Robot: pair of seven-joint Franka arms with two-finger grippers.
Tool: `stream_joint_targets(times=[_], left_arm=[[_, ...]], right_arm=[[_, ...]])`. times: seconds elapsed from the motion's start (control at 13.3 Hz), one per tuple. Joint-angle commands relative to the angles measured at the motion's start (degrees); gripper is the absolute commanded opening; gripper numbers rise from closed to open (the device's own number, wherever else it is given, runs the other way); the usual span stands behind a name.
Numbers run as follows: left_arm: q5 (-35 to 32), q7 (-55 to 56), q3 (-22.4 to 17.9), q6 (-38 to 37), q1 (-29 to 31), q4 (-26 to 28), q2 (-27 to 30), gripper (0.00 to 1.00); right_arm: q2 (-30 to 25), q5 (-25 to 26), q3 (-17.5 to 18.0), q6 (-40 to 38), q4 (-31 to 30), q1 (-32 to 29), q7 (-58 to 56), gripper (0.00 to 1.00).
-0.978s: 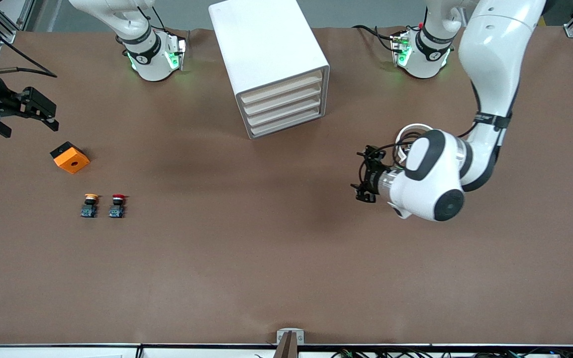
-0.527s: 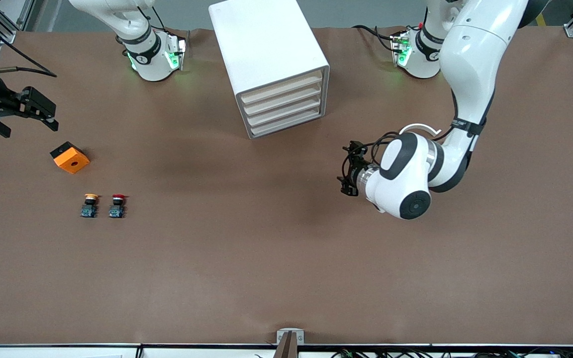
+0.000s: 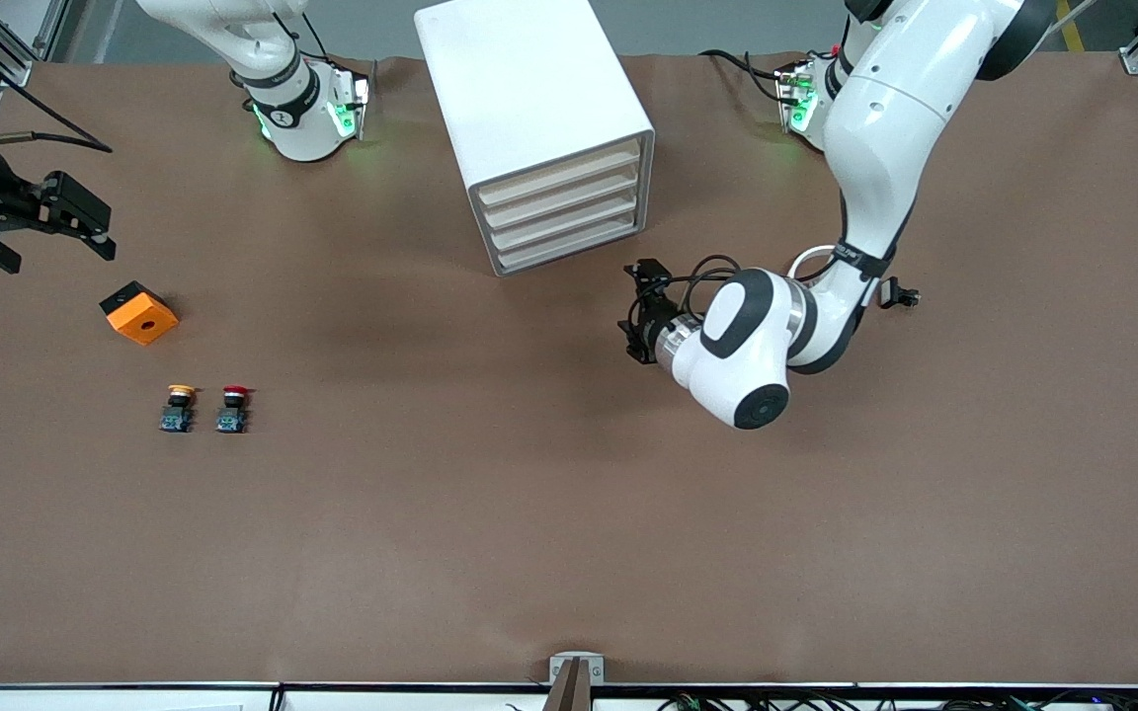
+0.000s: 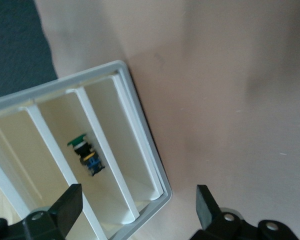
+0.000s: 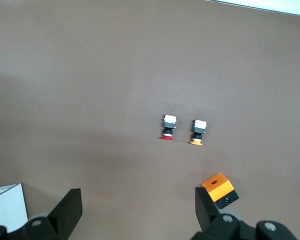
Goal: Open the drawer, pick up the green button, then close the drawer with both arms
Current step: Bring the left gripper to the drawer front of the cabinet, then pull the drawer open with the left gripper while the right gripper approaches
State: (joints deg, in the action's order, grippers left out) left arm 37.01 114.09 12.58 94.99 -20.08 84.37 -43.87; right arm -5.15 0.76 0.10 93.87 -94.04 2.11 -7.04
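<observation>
While your left gripper (image 3: 634, 314) hangs low over the bare table (image 3: 490, 513) just in front of the cabinet (image 3: 539, 128), its fingers (image 4: 67, 207) are spread wide and carrying nothing. Look at your left wrist view: the green-capped button (image 4: 86, 155) shows lying inside the cabinet, in one of its narrow compartments between the white dividers. From the front camera the beige compartments stand open between the white dividers, with no shut drawer fronts over them. Your right gripper (image 3: 63, 219) waits at the right arm's end of the table, fingers apart and empty, over the table near the orange block (image 3: 138, 313). Nearer the camera than that block, the yellow-orange-capped button (image 3: 177, 408) and the red-capped button (image 3: 232, 408) stand side by side, just apart, well away from the cabinet.
</observation>
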Motion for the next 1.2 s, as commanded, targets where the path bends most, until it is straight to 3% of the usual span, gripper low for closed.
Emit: stream_joint_targets(times=[0.0, 0.53, 0.68, 0.98, 1.13], left_arm=[[3.67, 2.62, -0.1, -0.85, -1.45, -0.97, -2.88, 1.0], [5.07, 8.43, -0.19, -5.77, -4.97, -0.27, -6.76, 1.0], [6.84, 8.25, -0.1, -6.83, -6.28, 0.61, -6.84, 0.7], [8.68, 8.08, -0.1, -6.92, -8.4, 1.76, -7.37, 0.68], [10.18, 7.9, -0.1, -6.92, -9.62, 1.67, -8.07, 0.58]], right_arm=[[-0.04, 0.12, -0.28, -0.26, 0.7, 0.35, -0.34, 1.0], [0.58, 0.03, -0.28, -0.09, 1.58, 0.44, -0.43, 1.0], [0.49, 0.03, -0.28, -0.09, 1.66, 0.44, -0.43, 1.0], [0.49, 0.29, -0.45, -0.18, 1.67, -0.09, -0.43, 1.0], [0.49, 0.2, -0.45, -0.18, 1.93, -0.09, -0.34, 1.0]])
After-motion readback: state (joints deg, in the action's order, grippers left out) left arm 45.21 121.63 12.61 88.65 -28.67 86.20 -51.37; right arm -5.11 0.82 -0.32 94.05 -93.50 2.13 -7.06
